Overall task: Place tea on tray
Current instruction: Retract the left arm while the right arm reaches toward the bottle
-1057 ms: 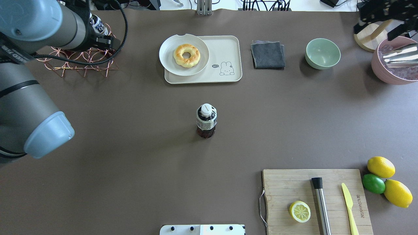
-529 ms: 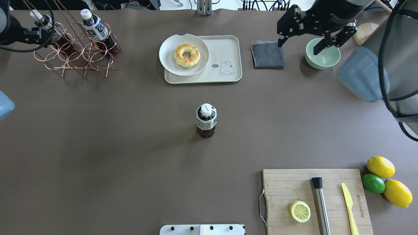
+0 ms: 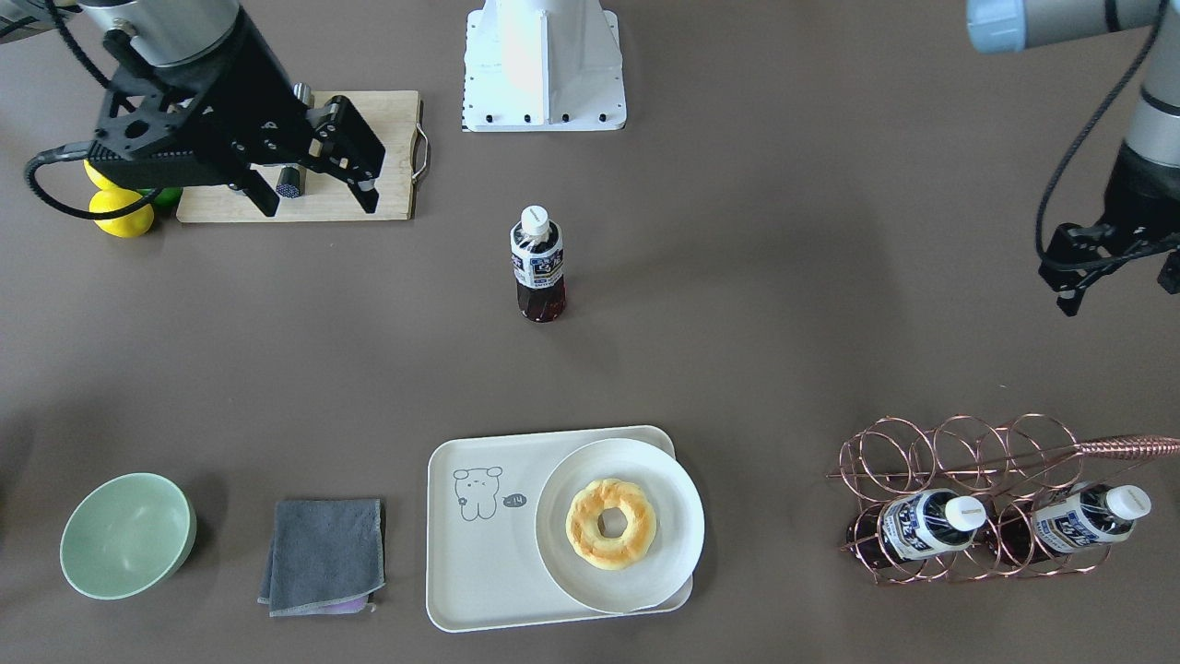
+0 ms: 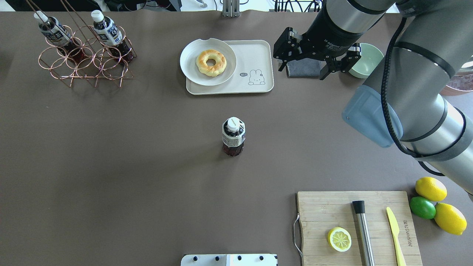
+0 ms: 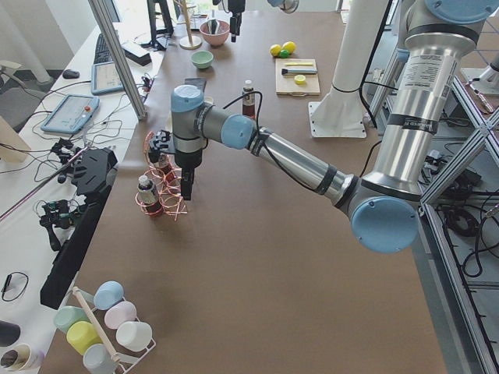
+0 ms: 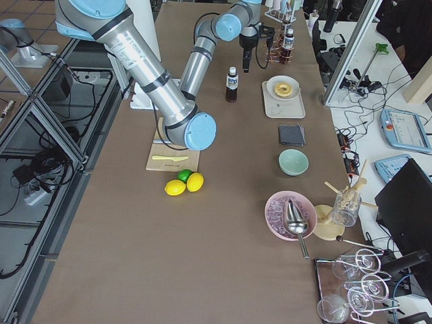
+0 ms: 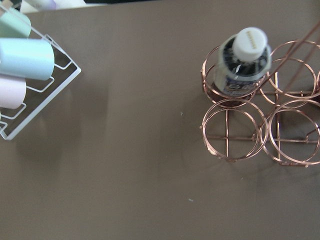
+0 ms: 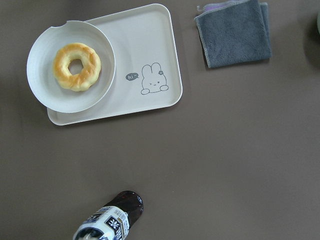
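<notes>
Tea: tea [image 4: 233,136] stands upright mid-desk [image 4: 129,166], free all round for an easy grab; not on the tray yet
Tray: tray [image 4: 258,55] at 12 o'clock from tea; plate [image 4: 188,68] with donut [image 4: 211,62] fills its 9 o'clock half; 3 o'clock half bare
Right gripper: right gripper [image 4: 303,71] wide, empty, 1 o'clock from tea
Left gripper: left gripper [image 3: 1117,288] wide, empty, near rack [image 3: 968,452]

From my right wrist feed, I see the tray [image 8: 150,45] in the upper left of the frame, with a plate [image 8: 42,75] overhanging its left edge and holding a doughnut [image 8: 64,75]. A grey cloth [image 8: 234,32] lies upper right. The bottle [image 8: 107,220] stands on the brown tabletop [image 8: 240,165] at the bottom edge, well apart from the tray.
</notes>
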`<state>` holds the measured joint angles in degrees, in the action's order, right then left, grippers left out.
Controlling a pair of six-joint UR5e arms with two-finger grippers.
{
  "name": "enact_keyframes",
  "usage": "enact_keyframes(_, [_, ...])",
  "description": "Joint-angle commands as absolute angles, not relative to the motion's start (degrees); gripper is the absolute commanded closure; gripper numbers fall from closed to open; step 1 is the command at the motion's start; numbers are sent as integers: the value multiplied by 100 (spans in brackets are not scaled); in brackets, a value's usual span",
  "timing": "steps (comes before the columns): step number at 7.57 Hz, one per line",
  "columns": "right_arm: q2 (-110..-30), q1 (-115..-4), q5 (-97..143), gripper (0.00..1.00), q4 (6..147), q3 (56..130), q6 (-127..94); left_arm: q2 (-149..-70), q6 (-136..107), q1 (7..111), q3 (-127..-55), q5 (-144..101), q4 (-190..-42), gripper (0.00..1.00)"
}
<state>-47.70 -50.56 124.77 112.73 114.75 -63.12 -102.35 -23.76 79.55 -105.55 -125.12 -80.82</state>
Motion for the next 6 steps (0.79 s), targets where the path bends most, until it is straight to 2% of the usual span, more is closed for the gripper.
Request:
enact_keyframes(1, [-4588, -4608, 12035, 0, 11276, 11417, -6721, -9915, -1043, 8656, -10214, -13192, -8025, 2])
enact_keyframes(3, [-4414, -4212, 11604, 0, 11390, 11382, -6994, -9966, -791, 8850, -9854, -13192, -8094, 2])
enact_keyframes(6, [-3684, -3587, 11066, 0, 11768, 10759, -7040, -9949, -782, 9025, -9765, -13201, -8095, 2])
